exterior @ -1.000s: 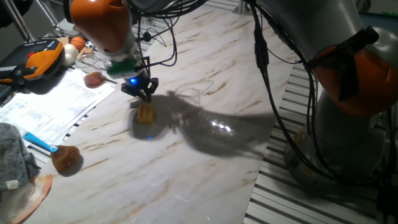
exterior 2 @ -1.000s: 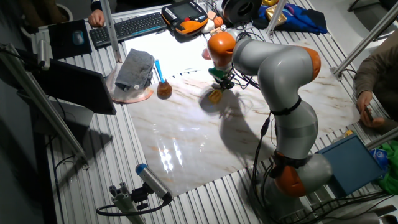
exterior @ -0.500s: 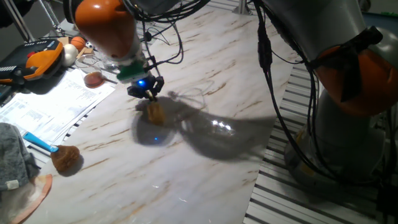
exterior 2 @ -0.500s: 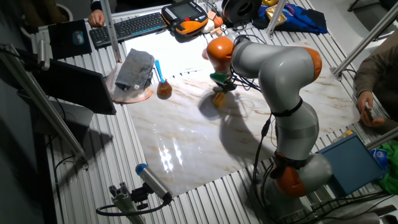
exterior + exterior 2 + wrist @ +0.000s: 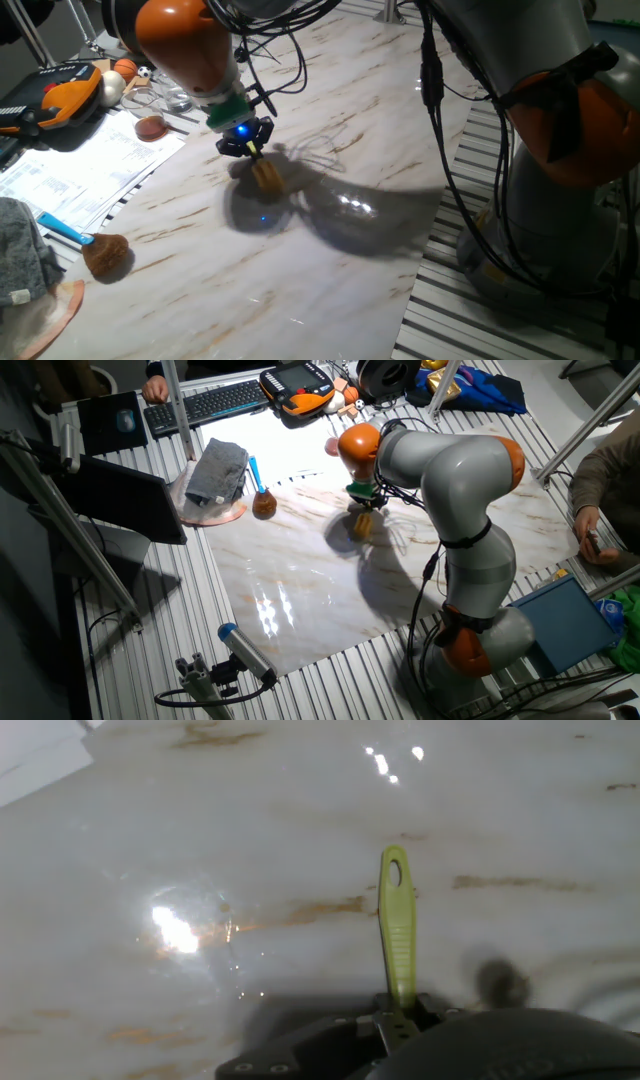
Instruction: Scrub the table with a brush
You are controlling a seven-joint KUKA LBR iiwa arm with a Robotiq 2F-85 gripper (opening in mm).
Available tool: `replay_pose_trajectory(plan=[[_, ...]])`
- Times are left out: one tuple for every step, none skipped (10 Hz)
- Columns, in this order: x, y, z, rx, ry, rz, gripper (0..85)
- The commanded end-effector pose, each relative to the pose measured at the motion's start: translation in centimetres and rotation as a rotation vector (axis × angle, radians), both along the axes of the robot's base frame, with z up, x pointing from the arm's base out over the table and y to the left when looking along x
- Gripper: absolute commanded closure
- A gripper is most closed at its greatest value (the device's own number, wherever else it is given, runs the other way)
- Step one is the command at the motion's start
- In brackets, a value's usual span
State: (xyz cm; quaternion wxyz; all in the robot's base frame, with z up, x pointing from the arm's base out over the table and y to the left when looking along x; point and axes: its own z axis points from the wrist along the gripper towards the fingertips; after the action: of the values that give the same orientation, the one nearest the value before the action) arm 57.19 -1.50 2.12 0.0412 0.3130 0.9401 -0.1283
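- Hand view shows the thin green handle of the brush [image 5: 397, 935] poking out past our hand [image 5: 400, 1016] and lying close over the worktop [image 5: 250, 840].
- We have our hand shut tight on the brush. The two fingers pinch the handle, so there is almost no gap between them.
- One fixed view shows our hand [image 5: 246, 147] low over the worktop [image 5: 330, 250], with the yellow head of the brush [image 5: 267, 177] just under it and tipped to one side.
- The yellow head looks like it is touching the worktop, but the picture is a bit blurry, so we cannot be sure.
- The other fixed view shows the brush [image 5: 362, 525] right below our hand [image 5: 364, 504], over the marble worktop [image 5: 300, 590].
- A fluffy brown brush [image 5: 103, 252] with a blue handle lies well away from our hand, near a grey cloth [image 5: 217, 469]. We do not need it.
- We think we are in the middle of the scrubbing step.
- For the next move we should keep the brush pressed down and slide it over a new bit of the worktop.
- We should hold tight, because a thin handle could twist in our fingers.
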Motion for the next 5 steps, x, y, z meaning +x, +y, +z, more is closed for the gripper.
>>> replay_pose_trajectory(plan=[[0.05, 0.2, 0.1, 0.023, -0.003, 0.026, 85.0], [0.05, 0.5, 0.2, 0.062, -0.004, -0.007, 85.0], [0.01, 0.9, 0.4, 0.078, -0.005, -0.040, 85.0], [-0.07, 1.6, 0.6, 0.089, -0.010, -0.077, 85.0], [-0.14, 2.2, 0.6, 0.081, -0.014, -0.099, 85.0]])
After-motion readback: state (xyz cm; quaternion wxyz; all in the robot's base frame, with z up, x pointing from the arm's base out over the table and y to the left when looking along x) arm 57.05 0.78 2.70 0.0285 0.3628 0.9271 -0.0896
